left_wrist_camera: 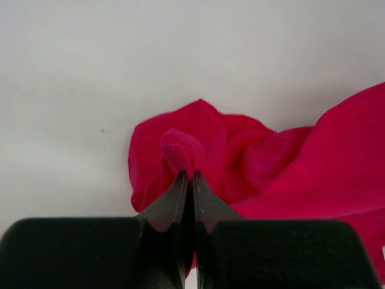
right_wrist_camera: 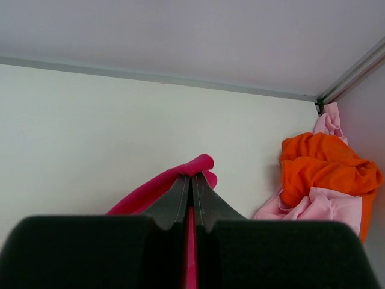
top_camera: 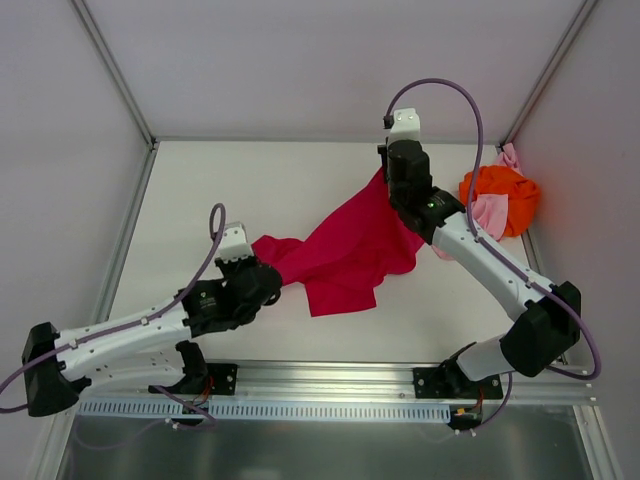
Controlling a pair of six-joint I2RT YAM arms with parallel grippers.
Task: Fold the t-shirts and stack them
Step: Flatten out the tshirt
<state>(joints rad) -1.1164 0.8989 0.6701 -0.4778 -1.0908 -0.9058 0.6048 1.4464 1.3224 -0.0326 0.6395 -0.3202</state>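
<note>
You are looking at three t-shirts, one of each colour. The crimson t-shirt (top_camera: 345, 255) is stretching in loose, wrinkled folds across the middle of the desk (top_camera: 250, 190), strung between your two tools. The left tool (left_wrist_camera: 187, 176) is pinching one bunched corner with its jaws closed on the cloth, and the right tool (right_wrist_camera: 192, 177) is clamping the opposite edge. The orange t-shirt (top_camera: 500, 195) and the pale pink t-shirt (top_camera: 490, 212) are lying crumpled together, touching, in the far right corner
</note>
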